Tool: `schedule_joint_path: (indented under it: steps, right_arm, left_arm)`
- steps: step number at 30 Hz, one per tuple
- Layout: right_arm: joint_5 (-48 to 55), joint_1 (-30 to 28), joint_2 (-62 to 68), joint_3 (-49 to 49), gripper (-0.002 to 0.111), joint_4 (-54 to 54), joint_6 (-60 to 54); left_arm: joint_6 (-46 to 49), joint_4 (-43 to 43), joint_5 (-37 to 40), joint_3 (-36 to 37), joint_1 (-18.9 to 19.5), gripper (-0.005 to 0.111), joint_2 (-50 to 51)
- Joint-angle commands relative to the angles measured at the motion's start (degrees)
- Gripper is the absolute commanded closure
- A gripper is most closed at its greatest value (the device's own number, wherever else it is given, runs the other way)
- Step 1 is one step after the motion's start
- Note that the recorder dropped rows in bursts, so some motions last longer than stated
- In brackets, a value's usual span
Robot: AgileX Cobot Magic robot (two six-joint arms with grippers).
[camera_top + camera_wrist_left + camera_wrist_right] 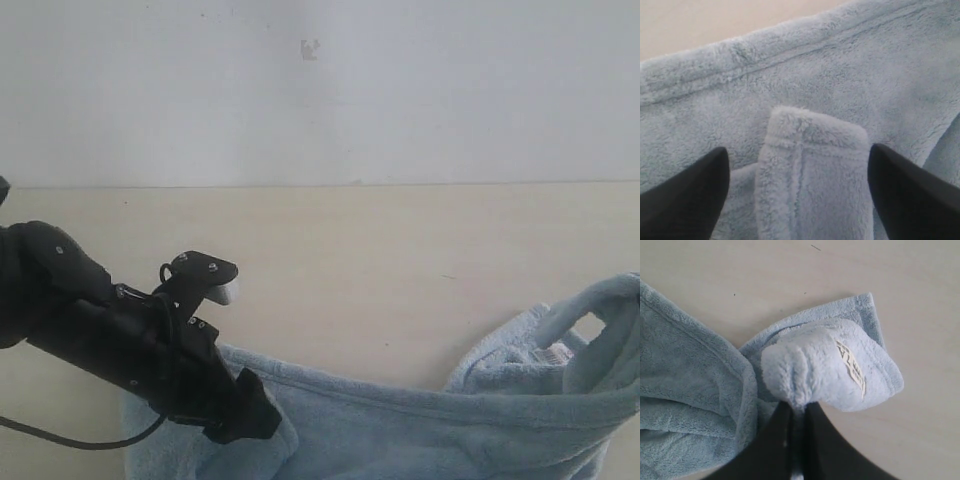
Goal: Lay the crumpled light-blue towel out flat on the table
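On your left, the left tool (797, 192) hangs with jaws apart astride a folded, hemmed corner of the fluffy light-blue towel (420, 430); close squarely on that thick fold. The towel lies rumpled across the smooth beige worktop (400, 260) to the right tool (797, 415), clamped on a bunched corner bearing a white tag (852, 367).

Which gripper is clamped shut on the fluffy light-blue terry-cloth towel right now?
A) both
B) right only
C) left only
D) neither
B: the right gripper pinches a bunch of the towel between closed jaws; the left gripper stands open astride a fold.
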Motion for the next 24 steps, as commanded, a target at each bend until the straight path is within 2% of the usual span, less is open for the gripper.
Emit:
schedule_joint_path:
  steps: [1,6,9,13,20,24]
  right_arm:
    - [-0.69,-0.06,-0.25,0.09,0.108,0.08,-0.62]
    - [-0.61,-0.06,-0.25,0.09,0.108,0.08,-0.81]
    - [-0.72,-0.06,-0.25,0.09,0.108,0.08,-0.74]
    - [-0.72,-0.06,-0.25,0.09,0.108,0.08,-0.74]
    - [-0.72,-0.06,-0.25,0.09,0.108,0.08,-0.74]
    - [-0.62,-0.06,-0.25,0.09,0.108,0.08,-0.74]
  left_arm:
    - [4.0,-4.22,0.28,-0.24,-0.07,0.034,2.14]
    - [4.27,-4.35,-1.09,-0.24,-0.07,0.035,2.87]
    - [4.27,-4.35,-1.09,-0.24,-0.07,0.039,2.87]
    - [4.27,-4.57,-0.71,-0.24,-0.07,0.052,2.87]
    - [4.27,-4.57,-0.46,-0.24,-0.07,0.085,2.87]
    - [4.27,-5.82,-1.18,-0.24,-0.07,0.098,2.87]
